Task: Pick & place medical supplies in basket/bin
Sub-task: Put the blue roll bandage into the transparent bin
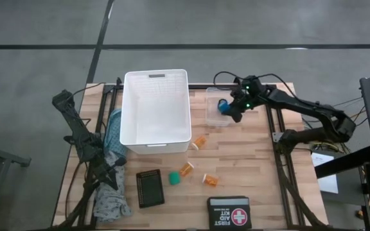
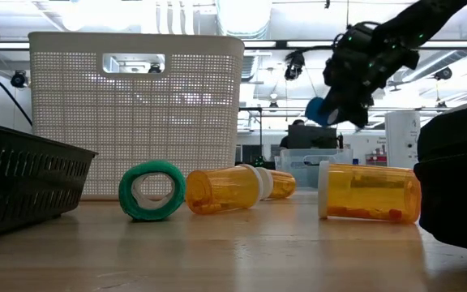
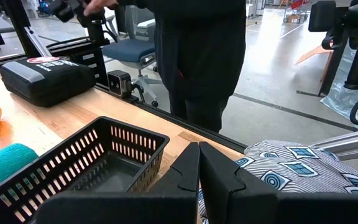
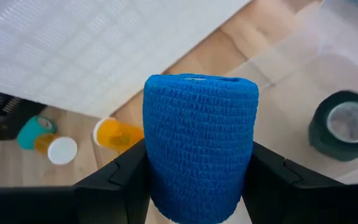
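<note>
High view: right claw [image 1: 227, 108] pinching blue roll [image 1: 223, 106] over clear tub [image 1: 214, 96]; white basket [image 1: 156, 109] just beside.
Low view: roll aloft, clear of bench [image 2: 233, 251].
Right wrist view: roll upright between fingers; black roll [image 4: 347, 124] in tub below.
Left wrist view: left claw [image 3: 199, 163] pressed together, idle near patterned cloth [image 3: 303, 171].

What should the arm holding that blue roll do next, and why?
Probably lower it a little and let go. The right gripper holds the blue roll in the air over the clear tub, where a black roll already lies, so it looks lined up to drop there.
</note>
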`<action>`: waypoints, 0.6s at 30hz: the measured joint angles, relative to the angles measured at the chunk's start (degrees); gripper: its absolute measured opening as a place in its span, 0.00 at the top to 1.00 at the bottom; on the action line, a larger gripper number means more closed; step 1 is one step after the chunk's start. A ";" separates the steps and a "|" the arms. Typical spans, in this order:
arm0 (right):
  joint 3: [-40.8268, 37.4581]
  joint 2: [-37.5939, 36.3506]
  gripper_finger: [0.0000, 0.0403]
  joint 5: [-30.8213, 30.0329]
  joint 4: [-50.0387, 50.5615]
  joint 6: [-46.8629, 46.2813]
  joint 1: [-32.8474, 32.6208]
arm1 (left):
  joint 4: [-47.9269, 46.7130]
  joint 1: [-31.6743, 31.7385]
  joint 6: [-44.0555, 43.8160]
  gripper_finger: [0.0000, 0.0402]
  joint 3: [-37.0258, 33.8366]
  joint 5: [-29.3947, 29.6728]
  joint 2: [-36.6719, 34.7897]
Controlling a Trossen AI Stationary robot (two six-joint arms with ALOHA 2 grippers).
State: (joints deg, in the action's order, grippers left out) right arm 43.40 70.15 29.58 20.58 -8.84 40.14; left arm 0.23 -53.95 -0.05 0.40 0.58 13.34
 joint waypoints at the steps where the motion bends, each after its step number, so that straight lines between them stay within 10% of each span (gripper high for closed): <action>1: 0.00 0.65 0.52 0.00 0.00 0.00 -0.15 | 0.00 0.02 0.00 0.97 -0.02 0.00 0.00; 18: 14.57 8.84 0.52 -7.79 13.65 9.14 -2.01 | 0.00 0.01 0.00 0.97 -0.02 0.00 -0.01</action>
State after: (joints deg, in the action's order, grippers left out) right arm 57.96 79.00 21.80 34.22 0.30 38.13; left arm 0.23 -53.94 -0.06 0.38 0.58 13.33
